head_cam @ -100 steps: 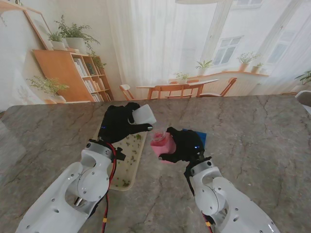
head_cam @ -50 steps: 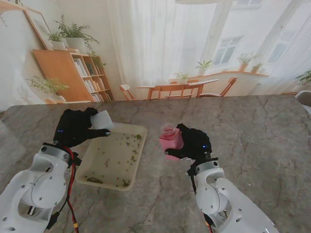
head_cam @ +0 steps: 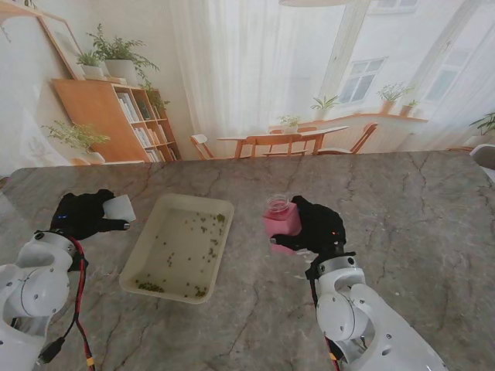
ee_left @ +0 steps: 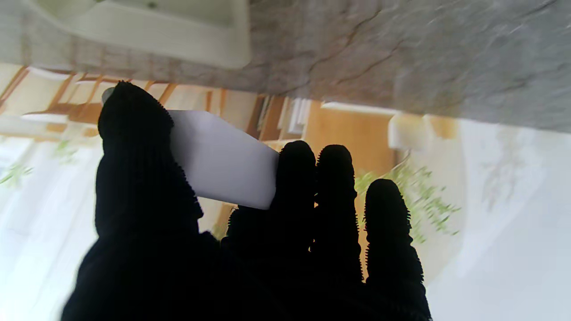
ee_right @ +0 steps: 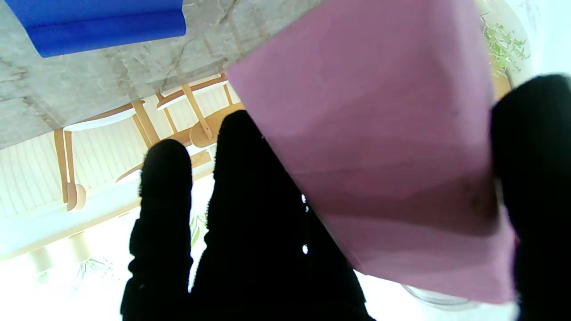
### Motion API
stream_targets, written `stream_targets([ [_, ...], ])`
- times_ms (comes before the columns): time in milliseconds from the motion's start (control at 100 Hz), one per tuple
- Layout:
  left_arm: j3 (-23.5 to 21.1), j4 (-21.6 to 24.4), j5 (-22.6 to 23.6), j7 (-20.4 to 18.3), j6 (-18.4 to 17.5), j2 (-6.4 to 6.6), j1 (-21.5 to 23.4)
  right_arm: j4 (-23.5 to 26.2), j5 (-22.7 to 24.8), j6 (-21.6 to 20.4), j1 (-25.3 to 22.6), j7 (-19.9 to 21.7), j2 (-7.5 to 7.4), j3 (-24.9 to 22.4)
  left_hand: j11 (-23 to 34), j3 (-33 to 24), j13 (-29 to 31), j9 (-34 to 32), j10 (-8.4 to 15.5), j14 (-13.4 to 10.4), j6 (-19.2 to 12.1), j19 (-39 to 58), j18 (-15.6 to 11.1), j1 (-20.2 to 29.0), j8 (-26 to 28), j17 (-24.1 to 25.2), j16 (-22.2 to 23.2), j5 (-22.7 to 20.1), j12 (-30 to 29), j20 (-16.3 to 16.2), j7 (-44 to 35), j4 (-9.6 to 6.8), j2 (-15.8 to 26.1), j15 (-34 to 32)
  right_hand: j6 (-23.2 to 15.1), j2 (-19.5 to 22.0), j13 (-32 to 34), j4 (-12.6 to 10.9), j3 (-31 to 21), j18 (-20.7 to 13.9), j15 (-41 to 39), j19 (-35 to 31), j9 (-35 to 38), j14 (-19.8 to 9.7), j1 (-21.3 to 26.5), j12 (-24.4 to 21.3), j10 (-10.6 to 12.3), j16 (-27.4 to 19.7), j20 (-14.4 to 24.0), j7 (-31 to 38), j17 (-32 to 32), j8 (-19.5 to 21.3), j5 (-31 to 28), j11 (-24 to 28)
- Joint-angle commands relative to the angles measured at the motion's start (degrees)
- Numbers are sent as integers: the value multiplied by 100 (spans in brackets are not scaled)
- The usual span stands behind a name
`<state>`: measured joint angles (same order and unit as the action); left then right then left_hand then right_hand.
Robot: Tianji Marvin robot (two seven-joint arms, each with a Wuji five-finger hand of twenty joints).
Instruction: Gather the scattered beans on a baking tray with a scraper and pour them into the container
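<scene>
In the stand view the shallow cream rectangular baking tray (head_cam: 179, 249) lies left of centre on the grey marbled table (head_cam: 402, 224), small green beans (head_cam: 203, 229) scattered over its floor, with denser patches near its lower edge and upper right corner. At the left edge of the frame the black-gloved left hand (head_cam: 83, 216) pinches a flat white plastic scraper (head_cam: 120, 208). The left wrist view shows the thumb (ee_left: 134, 147) at one edge and the fingers (ee_left: 296, 178) at the opposite edge, the blade left free to push beans. This hand sits beside the tray, not over it, so gathering looks not yet begun.

Right of centre the gloved right hand (head_cam: 313, 229) is closed around a pink square container (head_cam: 281, 219), lifted off the table and roughly upright, mouth up. I judge it is held ready near the tray's right side to receive the beans.
</scene>
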<state>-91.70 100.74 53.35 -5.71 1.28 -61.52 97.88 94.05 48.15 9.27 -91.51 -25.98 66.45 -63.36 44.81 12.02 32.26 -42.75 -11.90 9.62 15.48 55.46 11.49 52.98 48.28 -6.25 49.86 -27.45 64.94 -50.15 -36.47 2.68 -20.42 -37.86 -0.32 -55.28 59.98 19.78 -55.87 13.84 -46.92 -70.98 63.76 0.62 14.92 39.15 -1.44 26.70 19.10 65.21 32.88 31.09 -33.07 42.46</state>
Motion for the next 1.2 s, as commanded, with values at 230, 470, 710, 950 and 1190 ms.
stream_targets([
  [230,22,-1153,156,-264,-79,160,-579,13,0,-21,-9,131,-8,16,11,-1039,-337,256,1235,-151,-840,-28,-169,1601,341,300,-59,-194,228,127,-780,36,1350,43,-2357,886,-8,-687,-1106,-66,135,-67,477,-402,1263,78,869,-57,67,1087,-21,67,-247,714],
  [470,303,-2061,79,-305,-76,218,-1050,15,14,-36,27,184,-18,70,-269,-1007,-509,412,1078,-52,-1000,23,-161,1532,342,449,-194,-53,55,208,-876,43,1343,115,-2356,891,-7,-689,-1108,-70,137,-68,479,-410,1268,73,867,-58,66,1080,-18,66,-248,712],
  [710,741,-2835,95,-256,-106,274,-1494,45,32,-41,23,253,-32,78,-825,-996,-696,706,836,-36,-1111,65,-105,1479,320,613,-510,193,-275,389,-1015,65,1349,332,-2365,889,4,-685,-1107,-77,131,-66,488,-404,1260,73,867,-54,64,1075,-18,70,-254,715],
  [950,964,-3183,-40,-337,-36,293,-1682,54,29,-70,24,289,-39,75,-1682,-1031,-966,1169,609,22,-1039,-297,-52,1115,152,849,-1351,356,-2158,898,-493,23,1143,1161,-2370,890,8,-681,-1101,-79,133,-65,491,-422,1251,70,875,-53,62,1068,-15,76,-268,709],
  [1190,1003,-3222,-69,-676,-66,342,-1678,52,31,-102,22,287,-40,79,-3222,-1052,-1466,1714,208,147,-349,-1342,79,446,-1187,1065,-2326,608,-3503,1547,2161,-93,1384,2204,-2368,904,5,-680,-1097,-89,138,-62,492,-423,1251,72,883,-50,59,1057,-12,84,-260,706],
])
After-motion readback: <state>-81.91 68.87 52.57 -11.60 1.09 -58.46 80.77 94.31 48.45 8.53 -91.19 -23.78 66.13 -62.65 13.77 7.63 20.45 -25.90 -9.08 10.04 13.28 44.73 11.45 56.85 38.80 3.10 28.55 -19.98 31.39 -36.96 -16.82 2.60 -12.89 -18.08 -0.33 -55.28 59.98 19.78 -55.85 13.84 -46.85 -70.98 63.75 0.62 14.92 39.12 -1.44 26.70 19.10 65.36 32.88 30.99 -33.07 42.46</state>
